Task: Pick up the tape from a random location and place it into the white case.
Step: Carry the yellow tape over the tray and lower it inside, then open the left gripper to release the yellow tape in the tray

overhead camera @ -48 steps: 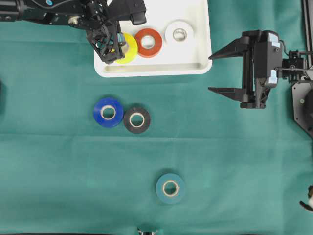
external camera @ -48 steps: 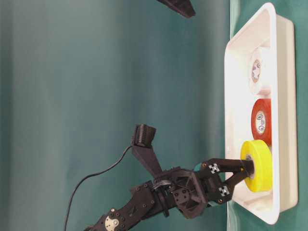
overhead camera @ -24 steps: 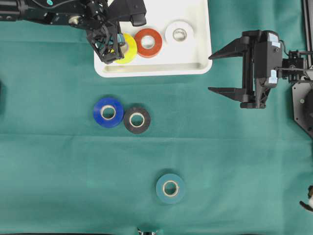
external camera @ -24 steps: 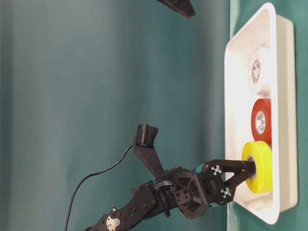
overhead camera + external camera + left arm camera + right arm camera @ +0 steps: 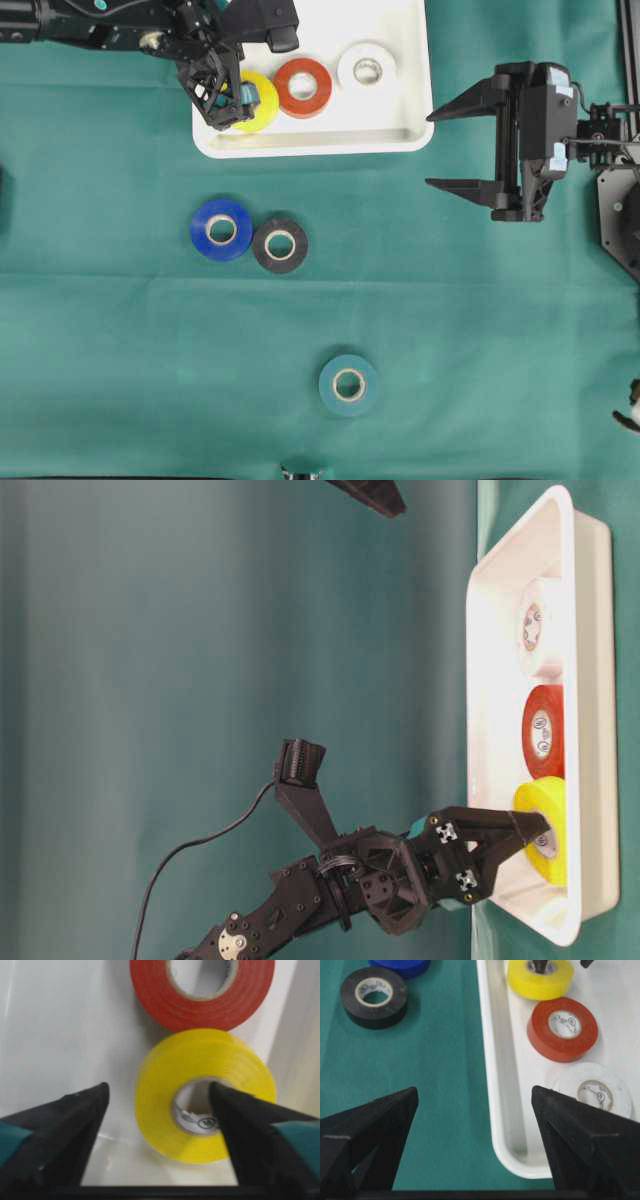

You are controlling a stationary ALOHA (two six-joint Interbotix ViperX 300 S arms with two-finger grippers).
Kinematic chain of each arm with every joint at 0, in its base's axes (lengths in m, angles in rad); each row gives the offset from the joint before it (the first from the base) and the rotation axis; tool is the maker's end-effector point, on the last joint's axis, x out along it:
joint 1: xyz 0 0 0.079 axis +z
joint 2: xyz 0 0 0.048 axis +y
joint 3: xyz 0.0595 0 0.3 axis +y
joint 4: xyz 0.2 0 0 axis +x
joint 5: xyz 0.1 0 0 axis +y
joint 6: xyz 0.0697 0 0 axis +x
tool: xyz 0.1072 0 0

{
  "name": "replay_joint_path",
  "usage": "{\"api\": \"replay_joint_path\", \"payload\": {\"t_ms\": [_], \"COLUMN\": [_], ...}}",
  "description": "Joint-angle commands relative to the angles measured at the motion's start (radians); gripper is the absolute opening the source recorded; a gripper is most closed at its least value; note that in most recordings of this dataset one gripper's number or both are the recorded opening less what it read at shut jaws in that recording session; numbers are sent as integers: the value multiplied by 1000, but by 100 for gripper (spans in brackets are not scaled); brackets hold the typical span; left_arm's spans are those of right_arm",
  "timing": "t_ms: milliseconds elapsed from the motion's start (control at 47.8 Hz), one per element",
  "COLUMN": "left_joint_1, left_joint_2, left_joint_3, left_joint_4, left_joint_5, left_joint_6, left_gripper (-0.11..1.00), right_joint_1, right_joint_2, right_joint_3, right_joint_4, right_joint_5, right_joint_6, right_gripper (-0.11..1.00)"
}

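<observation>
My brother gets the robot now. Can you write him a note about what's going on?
Left gripper: open, one finger in the yellow tape hole, roll lying in the white case.
Right gripper: open, holding nothing, right of the case.
Done: yellow, red tape and white tape are in the case.
Left: blue tape, black tape and teal tape lie on the green cloth.

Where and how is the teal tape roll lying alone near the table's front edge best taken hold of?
The teal tape roll lies flat on the green cloth, its core hole facing up and nothing beside it. Coming straight down from above looks best: either one finger in the hole and one outside, pinching the ring wall, or the jaws spanning the outer rim. Any side seems workable.
</observation>
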Motion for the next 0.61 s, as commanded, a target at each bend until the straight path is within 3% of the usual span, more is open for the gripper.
{"api": "replay_joint_path", "payload": {"t_ms": [0, 293, 586], "left_joint_1": [-2, -3, -21], "left_joint_2": [-40, -66, -199], "left_joint_3": [-11, -17, -46], "left_joint_4": [-2, -2, -2], "left_joint_5": [0, 25, 120], "left_joint_6": [-2, -2, -2], "left_gripper": [98, 99, 99], "right_joint_1": [0, 0, 0], "right_joint_2": [-3, -3, -3], "right_joint_3": [-25, -25, -26], "right_joint_4": [-2, 0, 0], "right_joint_5": [-5, -5, -3], "right_joint_6": [2, 2, -2], "right_gripper": [88, 88, 88]}}
